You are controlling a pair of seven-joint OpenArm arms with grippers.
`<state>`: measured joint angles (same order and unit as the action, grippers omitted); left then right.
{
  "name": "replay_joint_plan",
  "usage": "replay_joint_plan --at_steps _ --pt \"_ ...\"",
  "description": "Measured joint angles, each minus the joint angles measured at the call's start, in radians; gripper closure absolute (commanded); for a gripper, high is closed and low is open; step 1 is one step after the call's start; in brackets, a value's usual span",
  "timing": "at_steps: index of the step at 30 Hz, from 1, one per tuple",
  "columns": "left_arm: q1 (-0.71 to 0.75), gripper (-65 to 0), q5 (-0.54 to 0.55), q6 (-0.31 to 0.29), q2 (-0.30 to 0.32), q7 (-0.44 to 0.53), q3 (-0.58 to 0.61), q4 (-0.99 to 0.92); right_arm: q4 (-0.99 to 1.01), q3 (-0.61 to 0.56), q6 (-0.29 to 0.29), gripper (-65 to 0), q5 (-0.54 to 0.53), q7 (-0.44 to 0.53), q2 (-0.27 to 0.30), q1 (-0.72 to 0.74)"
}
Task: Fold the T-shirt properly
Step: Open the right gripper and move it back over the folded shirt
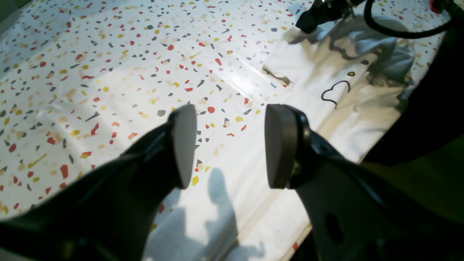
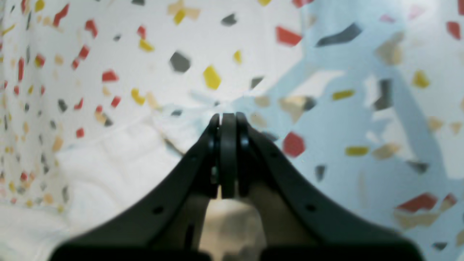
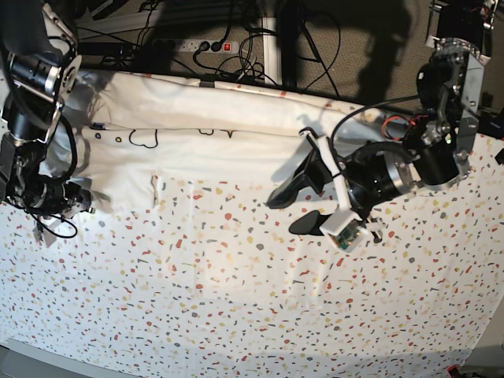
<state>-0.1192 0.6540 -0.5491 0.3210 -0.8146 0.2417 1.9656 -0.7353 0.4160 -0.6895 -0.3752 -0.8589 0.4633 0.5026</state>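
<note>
The white T-shirt [image 3: 205, 150] lies spread along the back of the table, with black cloud outlines [image 3: 143, 139] showing on it. At the shirt's left end my right gripper [image 3: 81, 201] is down at the cloth. Seen from the right wrist, that gripper [image 2: 228, 116] is shut, with the shirt's white edge [image 2: 108, 163] drawn up to its tips. My left gripper [image 3: 293, 209] hovers open over the speckled covering just in front of the shirt's right half. Its fingers [image 1: 185, 145] stand wide apart with nothing between them, and the T-shirt [image 1: 326, 90] lies beyond to the right.
The speckled table covering [image 3: 236, 299] takes up the whole front of the table. Behind the back edge are a power strip [image 3: 201, 46] and loose cables. The right arm's body [image 3: 31, 87] stands over the shirt's left end. The table's edge [image 1: 301, 239] shows in the left wrist's view.
</note>
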Motion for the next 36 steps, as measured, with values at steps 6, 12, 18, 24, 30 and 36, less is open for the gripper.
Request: replay_joint_plan --at_steps 6,12,18,24,30,36 --pt "0.000 -29.6 -0.001 0.000 0.000 0.000 0.000 0.000 -0.119 -0.001 0.000 0.0 -0.148 -0.116 0.000 -0.002" --pt "0.000 -29.6 -0.004 0.000 0.000 0.000 0.000 0.000 -0.226 -0.001 -0.001 0.0 -0.396 -0.349 -0.001 -0.004" --pt "0.000 -29.6 -0.015 0.000 0.000 0.000 0.000 0.000 -0.385 -0.003 -0.004 0.0 -0.624 -0.505 -0.001 -0.099" --pt "0.000 -29.6 -0.018 0.000 0.000 0.000 0.000 0.000 -0.671 -0.002 -0.005 0.0 -0.807 -0.550 0.000 -0.281" --pt "0.000 -29.6 -0.018 0.000 0.000 0.000 0.000 0.000 -0.940 0.027 -0.004 0.0 -0.911 -0.557 -0.001 -0.444" --pt "0.000 -29.6 -0.018 0.000 0.000 0.000 0.000 0.000 -1.012 0.161 -0.004 0.0 -0.880 -0.558 -0.016 -0.524"
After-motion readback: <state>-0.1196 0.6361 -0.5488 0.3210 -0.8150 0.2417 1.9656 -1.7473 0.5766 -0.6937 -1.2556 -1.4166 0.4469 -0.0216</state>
